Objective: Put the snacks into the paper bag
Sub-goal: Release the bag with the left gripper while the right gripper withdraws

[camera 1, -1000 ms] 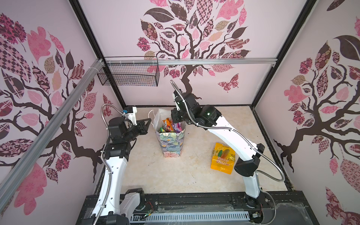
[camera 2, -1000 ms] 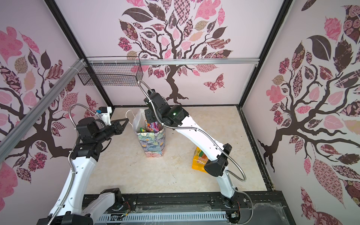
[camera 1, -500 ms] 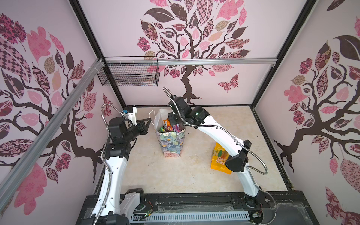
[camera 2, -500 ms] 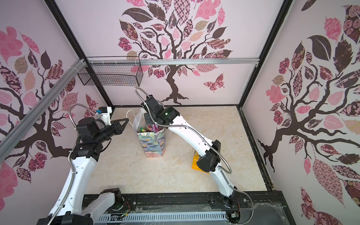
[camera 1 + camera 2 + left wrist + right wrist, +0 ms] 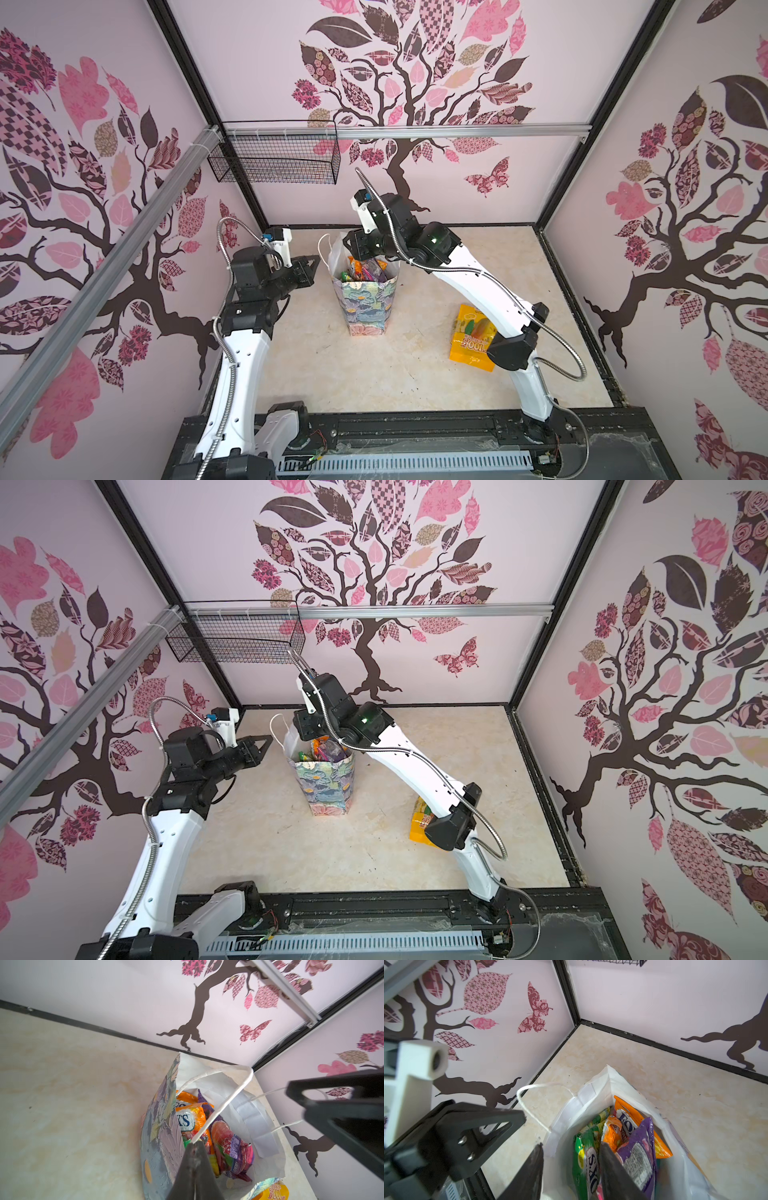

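White inside, floral outside: noting the bag (image 5: 365, 303) standing upright mid-table (image 5: 374, 374), mouth open. Seeing orange, green and purple snacks (image 5: 363, 268) crowding it on end, reaching close to the rim. Hovering the right gripper (image 5: 571, 1147) above that mouth, jaws spread and pinching nothing, one finger over the packets and the other over the rim. Holding the left gripper (image 5: 243, 1115) just beside the bag, near a cord handle (image 5: 228, 1095), jaws closed and empty. Judging the job as nearly finished: spotting only one yellow packet (image 5: 471, 332) lying flat on the table, well apart from the bag and partly under the right arm's elbow (image 5: 511, 353). Expecting that packet to need lifting and dropping in. Not managing to tell whether other packets are hiding behind the arms.
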Controlling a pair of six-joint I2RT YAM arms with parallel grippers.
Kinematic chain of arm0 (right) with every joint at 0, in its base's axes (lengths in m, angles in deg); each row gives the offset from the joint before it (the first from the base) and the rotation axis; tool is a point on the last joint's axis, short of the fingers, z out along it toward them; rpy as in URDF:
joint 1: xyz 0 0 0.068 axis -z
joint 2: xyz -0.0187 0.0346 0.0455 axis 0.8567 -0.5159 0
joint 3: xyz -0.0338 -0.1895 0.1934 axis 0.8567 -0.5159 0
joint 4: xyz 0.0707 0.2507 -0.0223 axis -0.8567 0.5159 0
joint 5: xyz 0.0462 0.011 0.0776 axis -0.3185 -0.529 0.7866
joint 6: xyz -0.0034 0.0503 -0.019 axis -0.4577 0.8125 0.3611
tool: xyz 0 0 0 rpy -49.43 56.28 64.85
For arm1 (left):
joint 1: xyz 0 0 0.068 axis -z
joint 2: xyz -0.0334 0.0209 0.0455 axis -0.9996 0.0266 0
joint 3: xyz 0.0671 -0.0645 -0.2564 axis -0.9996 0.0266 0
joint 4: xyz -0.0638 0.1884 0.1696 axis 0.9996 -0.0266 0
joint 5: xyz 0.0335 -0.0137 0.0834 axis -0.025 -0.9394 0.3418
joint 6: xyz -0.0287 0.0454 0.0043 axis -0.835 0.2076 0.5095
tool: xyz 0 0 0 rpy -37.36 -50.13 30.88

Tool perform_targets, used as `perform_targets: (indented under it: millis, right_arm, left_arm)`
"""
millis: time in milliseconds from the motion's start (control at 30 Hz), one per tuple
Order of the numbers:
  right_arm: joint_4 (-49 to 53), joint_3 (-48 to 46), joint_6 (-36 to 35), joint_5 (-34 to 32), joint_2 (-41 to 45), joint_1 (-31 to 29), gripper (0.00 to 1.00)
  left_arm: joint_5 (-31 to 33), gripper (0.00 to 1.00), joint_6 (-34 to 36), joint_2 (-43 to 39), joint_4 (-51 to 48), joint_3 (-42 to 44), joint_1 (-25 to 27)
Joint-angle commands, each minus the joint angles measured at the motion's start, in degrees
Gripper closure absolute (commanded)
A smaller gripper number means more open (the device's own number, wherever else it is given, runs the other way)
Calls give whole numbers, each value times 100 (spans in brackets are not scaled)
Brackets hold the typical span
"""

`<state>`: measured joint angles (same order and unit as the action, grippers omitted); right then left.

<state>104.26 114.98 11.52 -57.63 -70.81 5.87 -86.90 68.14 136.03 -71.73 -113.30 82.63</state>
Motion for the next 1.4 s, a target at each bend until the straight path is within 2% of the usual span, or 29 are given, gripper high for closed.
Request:
perform_targets:
  millis: [0,33,100,200,267,333,433,533,600,700,833,1067,1233,1367]
  right_arm:
    - [-3,-829,-208,-588,1558,-11,51]
    - [-185,-1450,-178,-712,1970,-2,50]
    - [-706,-2747,-25,-840,2859,49,48]
    - [-1170,-4244,284,-834,3863,226,40]
    - [-1284,-4853,410,-657,4137,362,33]
    - [-1691,-5437,451,-64,4267,494,27]
    - [-2408,-5925,525,289,4262,594,26]
    - [-2668,-5841,435,471,3900,654,26]
    - [-2802,-5732,355,535,3619,666,26]
    - [-2854,-5619,385,217,3286,765,30]
    - [-3016,-5651,441,5,3104,942,40]
    - [-3322,-5609,388,416,2933,1002,56]
    - [-3386,-5519,440,797,2818,1009,60]
    - [-3404,-5486,449,773,2763,1006,60]
  left_arm:
    - [607,52,491,93,-1393,-1386,85]
    - [929,50,630,147,-1798,-1790,195]
    - [1423,39,830,139,-2284,-2341,509]
    - [1906,37,899,271,-3060,-3263,1040]
    - [2053,35,876,412,-3378,-3667,1545]
    - [2119,34,849,634,-3681,-3964,2128]
    - [2057,35,805,983,-4014,-4153,2752]
    - [1516,37,731,1250,-4072,-3961,2865]
    - [1394,39,749,1415,-4119,-3808,2867]
    - [1578,42,765,1703,-4182,-3573,2869]
    - [1713,43,819,1954,-4054,-3349,2870]
    - [1866,44,903,2282,-3753,-3089,2870]
    - [1823,44,894,2470,-3484,-2992,2867]
    - [1895,43,847,2538,-3234,-2923,2867]
